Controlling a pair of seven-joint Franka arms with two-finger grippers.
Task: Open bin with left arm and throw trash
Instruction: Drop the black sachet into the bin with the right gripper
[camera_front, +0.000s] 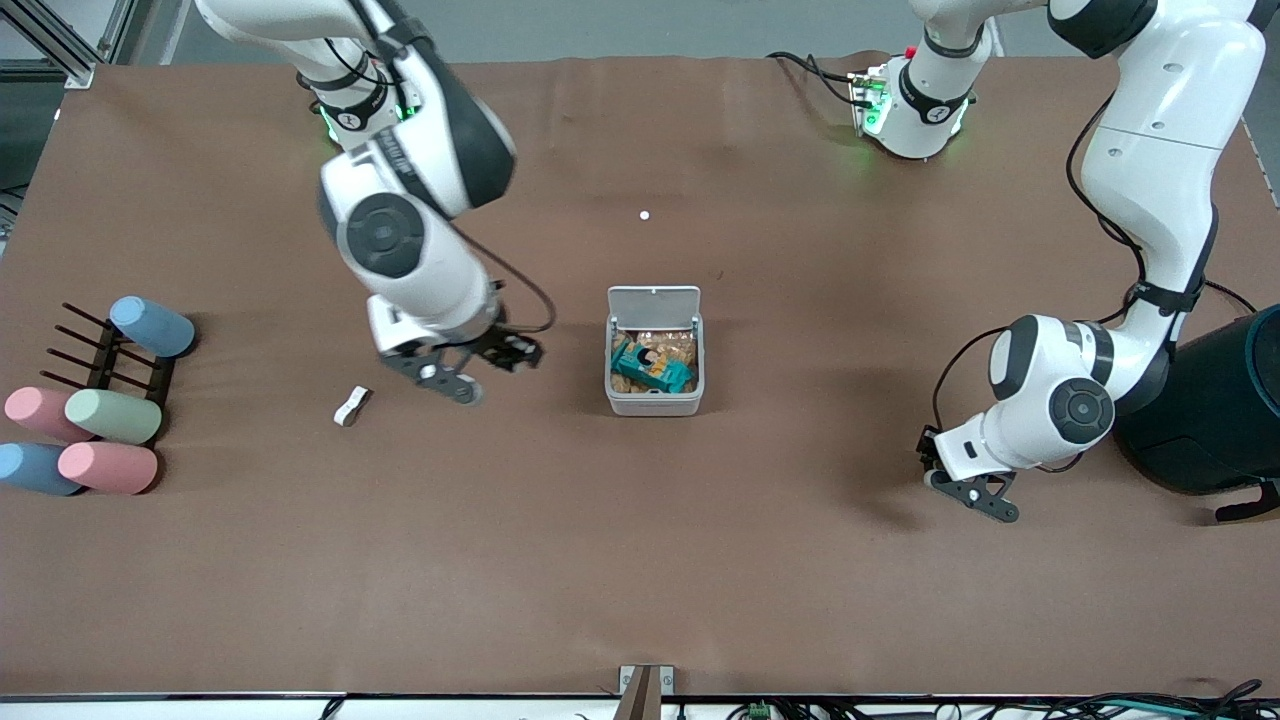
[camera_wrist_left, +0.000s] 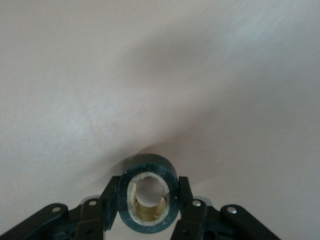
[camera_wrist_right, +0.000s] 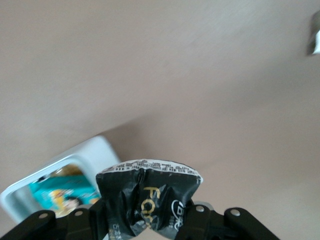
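Front view: one bin (camera_front: 655, 395), lid up; one white wrapper (camera_front: 351, 405). Right gripper (camera_wrist_right: 150, 220) clamps one black packet (camera_wrist_right: 147, 197). Left gripper (camera_wrist_left: 148, 202) brackets one tape ring (camera_wrist_left: 148, 200).

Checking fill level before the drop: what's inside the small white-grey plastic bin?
Small white-grey plastic bin, lid flipped up: a teal printed snack packet lies on tan, biscuit-like packets. Whatever sits beneath them, and the bin floor, is covered.

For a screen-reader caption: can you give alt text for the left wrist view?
The left gripper has its two black fingers on either side of a black tape ring with a tan cardboard core, seen end-on. Plain brown table fills the rest of the view.
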